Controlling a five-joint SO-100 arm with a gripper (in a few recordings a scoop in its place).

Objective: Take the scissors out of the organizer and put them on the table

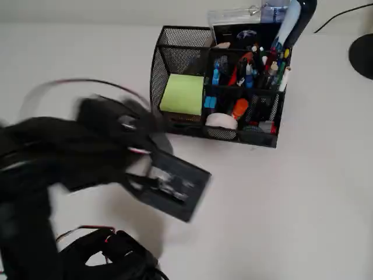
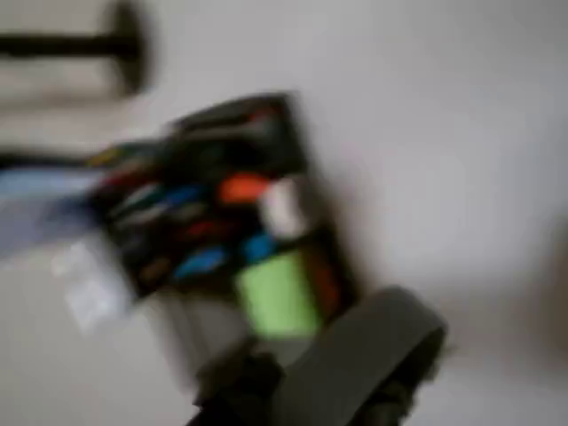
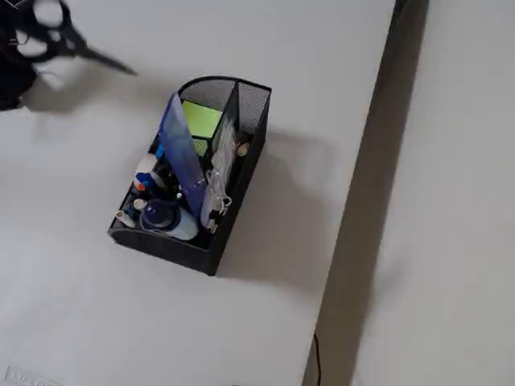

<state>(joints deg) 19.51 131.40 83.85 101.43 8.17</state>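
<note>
The scissors [image 3: 60,40] hang a little above the table [image 1: 291,204] at the fixed view's top left, up and left of the organizer [image 3: 249,100]; their blades point right and their shadow lies just below. In the wrist view a dark grey loop handle [image 2: 373,351] lies right against my blurred gripper [image 2: 257,390], which looks shut on it. The black mesh organizer [image 1: 175,55] stands at the overhead view's upper middle with its green pad [image 1: 182,94], pens and tape roll [image 1: 221,120]. My arm [image 1: 87,146] is a motion-blurred dark mass to its lower left.
A black round base [image 1: 364,55] with a cable sits at the overhead view's right edge. A clear plastic item [image 1: 233,14] stands behind the organizer. The table's edge [image 3: 362,201] runs down the right of the fixed view.
</note>
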